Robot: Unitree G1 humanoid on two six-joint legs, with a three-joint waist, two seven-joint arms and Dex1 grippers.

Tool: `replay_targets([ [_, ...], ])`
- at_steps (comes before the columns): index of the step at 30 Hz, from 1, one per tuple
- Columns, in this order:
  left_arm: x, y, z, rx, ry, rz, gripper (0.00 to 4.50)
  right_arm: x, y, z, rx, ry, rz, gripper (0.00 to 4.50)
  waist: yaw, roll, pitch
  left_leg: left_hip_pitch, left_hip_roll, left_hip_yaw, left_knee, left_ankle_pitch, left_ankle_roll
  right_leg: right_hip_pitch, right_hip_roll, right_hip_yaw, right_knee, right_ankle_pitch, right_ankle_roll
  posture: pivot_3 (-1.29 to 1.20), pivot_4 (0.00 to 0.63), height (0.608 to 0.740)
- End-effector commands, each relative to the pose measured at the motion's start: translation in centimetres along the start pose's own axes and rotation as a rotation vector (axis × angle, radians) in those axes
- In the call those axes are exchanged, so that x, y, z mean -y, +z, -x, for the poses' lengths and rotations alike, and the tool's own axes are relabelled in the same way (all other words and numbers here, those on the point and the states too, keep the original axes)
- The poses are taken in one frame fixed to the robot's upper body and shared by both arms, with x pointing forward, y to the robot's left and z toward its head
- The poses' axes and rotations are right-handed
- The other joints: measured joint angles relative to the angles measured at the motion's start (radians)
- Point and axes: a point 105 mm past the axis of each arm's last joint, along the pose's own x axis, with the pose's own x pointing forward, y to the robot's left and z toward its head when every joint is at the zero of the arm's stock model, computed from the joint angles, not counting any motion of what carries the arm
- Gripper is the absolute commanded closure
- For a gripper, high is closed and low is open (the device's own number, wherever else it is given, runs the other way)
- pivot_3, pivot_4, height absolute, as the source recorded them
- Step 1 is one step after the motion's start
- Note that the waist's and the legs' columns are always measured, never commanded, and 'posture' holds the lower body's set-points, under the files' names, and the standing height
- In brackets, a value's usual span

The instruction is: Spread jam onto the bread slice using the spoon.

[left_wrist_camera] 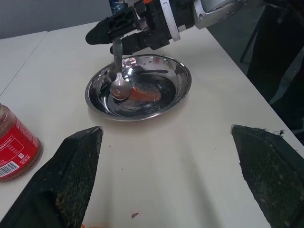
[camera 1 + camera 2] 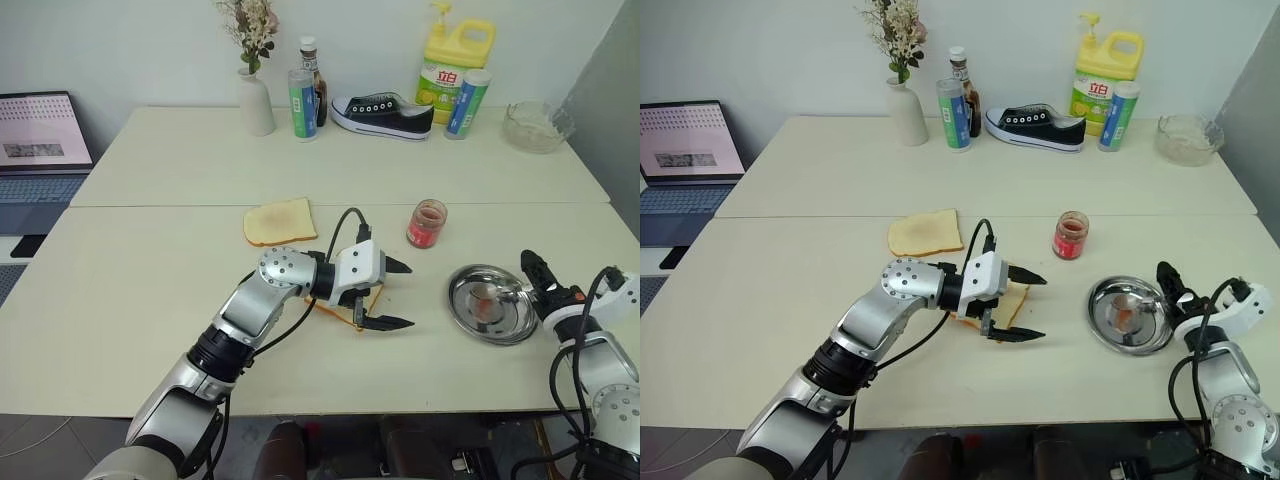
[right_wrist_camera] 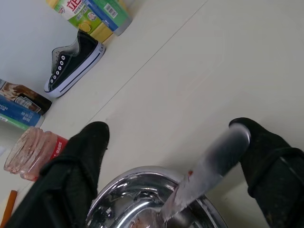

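the slim silver spoon stood nearly upright, bowl down in the round steel dish beside a red smear, handle up between the spread fingers of the right gripper. the left gripper, fingers wide apart, hid most of the pale bread slice. the glass jam jar stood between the two, uncapped.

Spoon in dish, right of jar
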Motion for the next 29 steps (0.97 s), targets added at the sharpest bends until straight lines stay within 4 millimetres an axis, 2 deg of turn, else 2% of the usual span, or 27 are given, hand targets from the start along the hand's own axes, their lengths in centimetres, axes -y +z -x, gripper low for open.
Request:
replay_targets([
  [1, -0.2, 0.9, 0.6, 0.028, 0.024, -0.025, 0.00, -1.2, 2.1, 0.3, 0.047, 0.044, 0.043, 0.02, 0.000, 0.000, 0.000, 0.000, 0.000, 0.000, 0.000, 0.000, 0.000, 0.000, 0.000, 0.000, 0.000, 0.000, 0.000, 0.00, 0.150, 0.740],
  [6, -0.3, 0.6, 1.3, 0.012, 0.037, -0.020, 0.00, -0.9, 2.7, 1.0, 0.014, 0.032, 0.110, 0.02, 0.001, 0.000, 0.000, 0.000, 0.000, 0.000, 0.000, 0.000, 0.000, 0.000, 0.000, 0.000, 0.000, 0.000, 0.000, 0.00, 0.150, 0.740],
  [10, -0.4, 0.3, 3.1, -0.012, 0.065, 0.015, 0.00, -0.4, 5.8, 1.9, 0.050, -0.008, 0.224, 0.02, 0.000, 0.000, 0.000, 0.000, 0.000, 0.000, 0.000, 0.000, 0.000, 0.000, 0.000, 0.000, 0.000, 0.000, 0.000, 0.00, 0.150, 0.740],
  [12, -0.6, 0.2, 4.5, -0.022, 0.093, 0.051, 0.00, -1.1, 7.8, 2.0, 0.068, 0.003, 0.316, 0.02, 0.000, 0.000, 0.000, 0.000, 0.000, 0.000, 0.000, 0.000, 0.000, 0.000, 0.000, 0.000, 0.000, 0.000, 0.000, 0.00, 0.150, 0.740],
  [14, -1.0, 0.0, 6.3, -0.040, 0.130, 0.092, 0.00, -2.7, 9.6, 1.9, 0.069, 0.044, 0.427, 0.02, -0.003, 0.001, 0.000, 0.000, 0.000, 0.001, 0.001, 0.000, 0.000, 0.000, 0.000, 0.001, 0.000, 0.000, 0.000, 0.00, 0.150, 0.740],
  [16, -1.4, 0.0, 8.2, -0.056, 0.167, 0.130, 0.00, -5.0, 9.8, 1.7, 0.017, 0.135, 0.527, 0.02, -0.006, 0.001, 0.000, 0.001, 0.000, 0.001, 0.000, 0.000, 0.001, 0.000, 0.000, 0.001, 0.000, -0.001, 0.001, 0.00, 0.150, 0.740],
  [18, -2.0, 0.1, 10.1, -0.075, 0.215, 0.159, 0.00, -8.1, 7.9, 2.1, -0.126, 0.311, 0.657, 0.02, -0.008, 0.001, 0.000, 0.001, 0.001, 0.001, 0.000, 0.001, 0.001, 0.000, 0.001, 0.001, 0.001, -0.002, 0.002, 0.00, 0.150, 0.740],
  [20, -2.4, 0.4, 11.7, -0.101, 0.255, 0.168, 0.00, -10.6, 5.2, 3.3, -0.282, 0.491, 0.777, 0.02, -0.007, 0.001, 0.000, 0.001, 0.002, -0.001, 0.000, 0.001, 0.002, 0.000, 0.002, -0.001, 0.001, -0.002, 0.003, 0.00, 0.150, 0.740],
  [23, -2.3, 0.3, 14.2, -0.156, 0.284, 0.182, 0.00, -12.9, 1.2, 5.8, -0.492, 0.727, 0.897, 0.02, -0.001, 0.000, 0.001, 0.000, 0.002, -0.002, -0.001, 0.001, 0.002, 0.000, 0.002, -0.003, -0.001, -0.003, 0.003, 0.00, 0.150, 0.740],
  [26, -1.7, 0.0, 15.9, -0.210, 0.291, 0.192, 0.00, -14.2, -1.9, 7.9, -0.644, 0.900, 0.925, 0.02, 0.001, -0.001, 0.001, -0.001, 0.001, -0.002, 0.000, 0.001, 0.002, 0.000, 0.001, -0.002, -0.003, -0.002, 0.002, 0.00, 0.150, 0.740],
  [29, -1.2, -0.1, 16.5, -0.232, 0.294, 0.191, 0.00, -14.3, -3.2, 8.3, -0.684, 0.943, 0.959, 0.02, 0.002, -0.001, 0.001, -0.001, 0.001, -0.002, 0.000, 0.001, 0.002, 0.002, -0.001, -0.003, -0.007, -0.002, 0.002, 0.00, 0.150, 0.740],
])
